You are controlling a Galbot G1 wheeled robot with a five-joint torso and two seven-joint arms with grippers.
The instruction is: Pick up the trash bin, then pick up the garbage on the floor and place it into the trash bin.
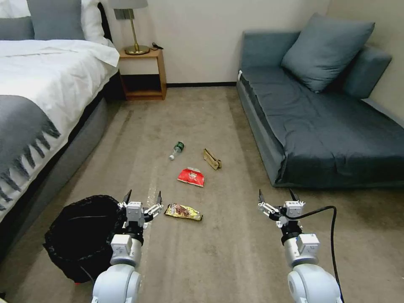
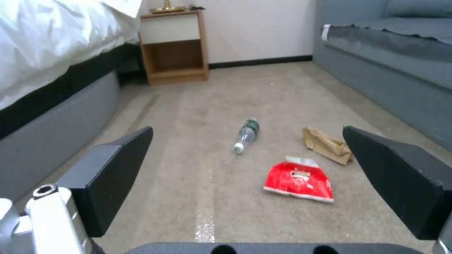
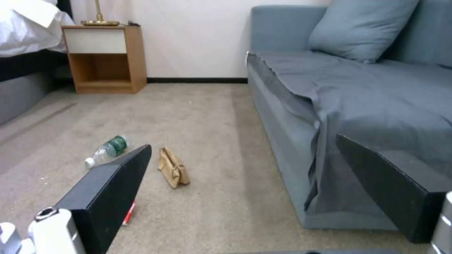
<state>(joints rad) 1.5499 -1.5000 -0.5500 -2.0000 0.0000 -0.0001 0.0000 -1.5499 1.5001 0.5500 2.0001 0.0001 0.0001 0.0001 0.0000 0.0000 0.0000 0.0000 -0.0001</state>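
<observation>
On the beige carpet (image 1: 235, 252), between the bed (image 1: 38, 84) with white sheets on the left and the grey-blue sofa (image 1: 328, 126) on the right, four pieces of garbage lie apart from each other: a gold-yellow snack wrapper (image 1: 183, 211) nearest to the robot, a red snack packet (image 1: 191, 176) beyond it, then a clear bottle (image 1: 176, 150) with green label and white cap, and a crumpled tan paper bag (image 1: 212, 158) beside the bottle, on the sofa side. A wooden nightstand (image 1: 143, 73) with a brass lamp (image 1: 134, 25) stands against the far wall. The trash bin (image 1: 82, 237), lined with a black bag, stands on the floor close to the bed, touching or just beside the left arm. The left pincer (image 1: 143, 198) is held well above the carpet with its fingers spread and holding nothing. The right pincer (image 1: 275, 195) is stretched forward at the same height, also spread and holding nothing, well apart from the garbage, with a black cable (image 1: 332, 235) looping from its wrist.
</observation>
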